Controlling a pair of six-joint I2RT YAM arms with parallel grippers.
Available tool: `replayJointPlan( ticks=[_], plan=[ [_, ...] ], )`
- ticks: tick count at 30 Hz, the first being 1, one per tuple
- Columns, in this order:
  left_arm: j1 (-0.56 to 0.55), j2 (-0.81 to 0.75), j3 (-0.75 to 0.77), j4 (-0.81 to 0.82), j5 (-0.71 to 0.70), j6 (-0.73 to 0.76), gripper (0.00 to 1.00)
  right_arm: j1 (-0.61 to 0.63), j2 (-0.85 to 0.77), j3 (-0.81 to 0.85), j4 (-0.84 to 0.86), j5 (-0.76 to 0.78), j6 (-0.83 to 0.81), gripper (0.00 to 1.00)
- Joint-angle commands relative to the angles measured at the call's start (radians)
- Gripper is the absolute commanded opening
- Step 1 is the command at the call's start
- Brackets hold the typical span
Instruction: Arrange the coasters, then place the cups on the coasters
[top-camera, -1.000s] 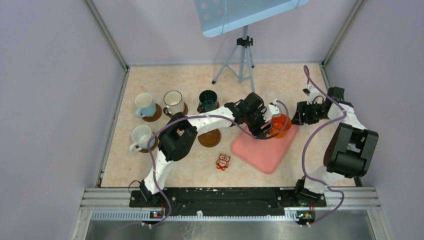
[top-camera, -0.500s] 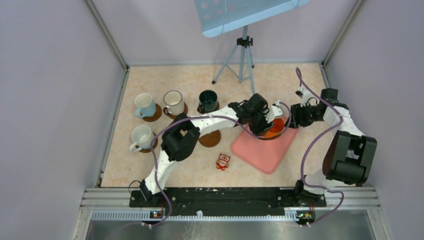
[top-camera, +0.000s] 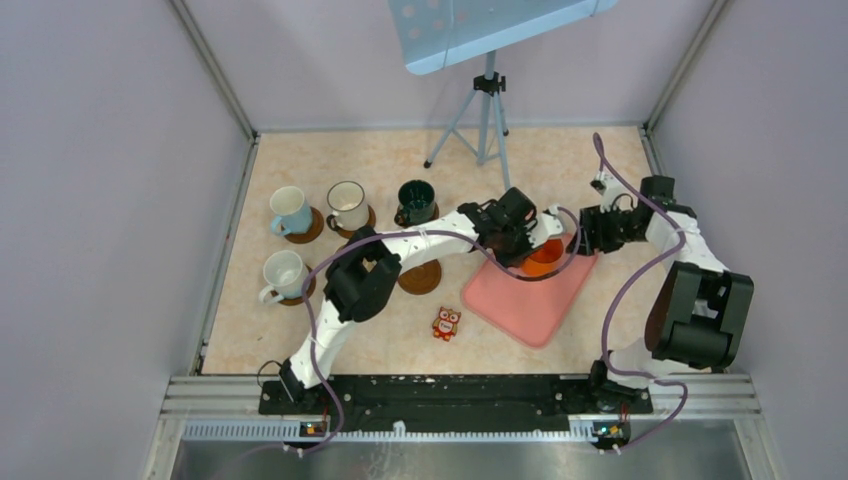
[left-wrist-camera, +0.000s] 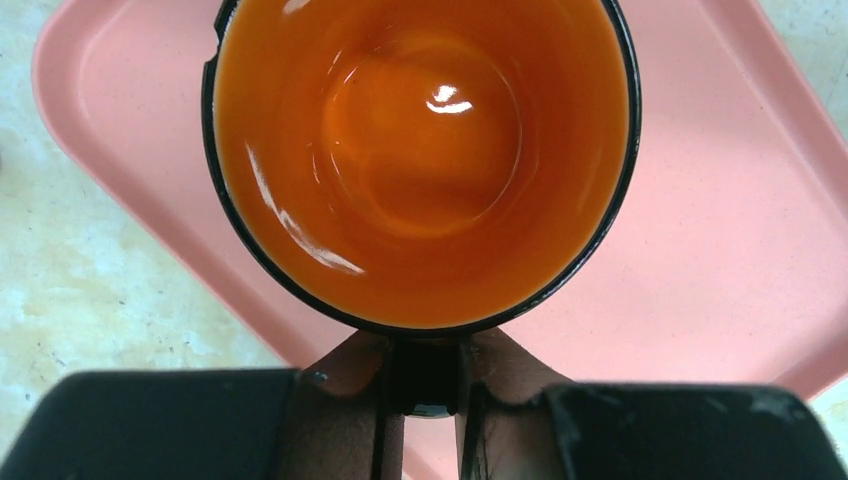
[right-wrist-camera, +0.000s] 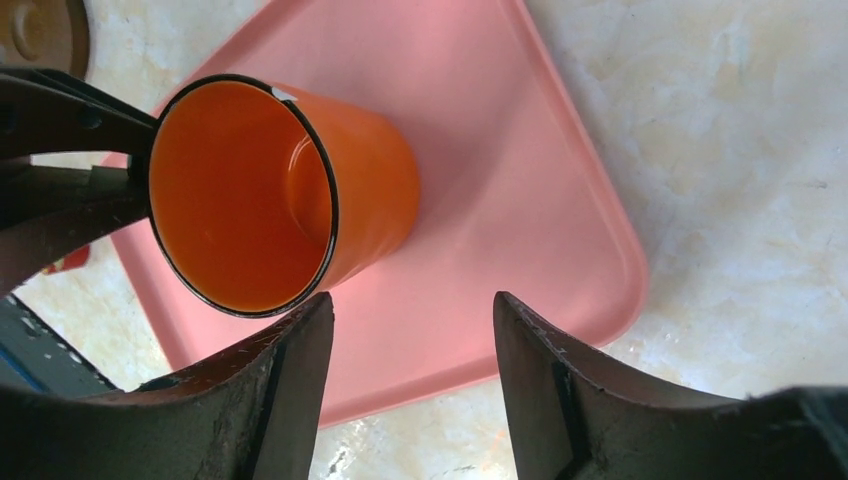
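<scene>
An orange cup stands upright on the pink tray. My left gripper is shut on its dark handle, just below the rim of the orange cup. My right gripper hangs open over the tray's far right corner, beside the orange cup without touching it. Light blue, cream, dark green and white cups sit on brown coasters at the left. One coaster lies bare under my left arm.
A small red owl figure is to the left of the tray. A tripod with a blue panel stands at the back centre. Grey walls close in the table on three sides.
My left gripper has shut on the orange cup's handle. My right arm swung in toward the tray's far corner and is still moving.
</scene>
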Motion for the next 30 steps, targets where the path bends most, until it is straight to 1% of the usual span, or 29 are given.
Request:
replayJointPlan(
  ticks=[1,5,10,12,18,23,27,30],
  plan=[
    [-0.003,0.002,0.041,-0.033,-0.007,-0.01,0.0,-0.05,-0.063,0.079,0.029,-0.046,0.092,0.61],
    [-0.002,-0.035,0.029,-0.056,-0.012,-0.058,0.0,-0.099,-0.085,0.128,0.018,-0.126,0.165,0.62],
    [-0.001,-0.16,-0.073,0.034,0.01,-0.086,0.0,-0.099,-0.144,0.115,0.087,-0.192,0.277,0.64],
    [0.007,-0.199,-0.099,0.051,0.035,-0.112,0.0,-0.099,-0.154,0.109,0.106,-0.206,0.297,0.64],
    [0.027,-0.309,-0.196,0.097,0.078,-0.126,0.0,-0.099,-0.151,0.113,0.062,-0.231,0.278,0.65],
    [0.058,-0.409,-0.289,0.116,0.102,-0.119,0.0,-0.099,-0.16,0.096,0.077,-0.25,0.292,0.65],
    [0.121,-0.533,-0.412,0.132,0.164,-0.131,0.0,-0.098,-0.147,0.08,0.089,-0.257,0.298,0.65],
    [0.168,-0.624,-0.521,0.12,0.168,-0.124,0.0,-0.098,-0.14,0.081,0.084,-0.256,0.29,0.65]
  ],
)
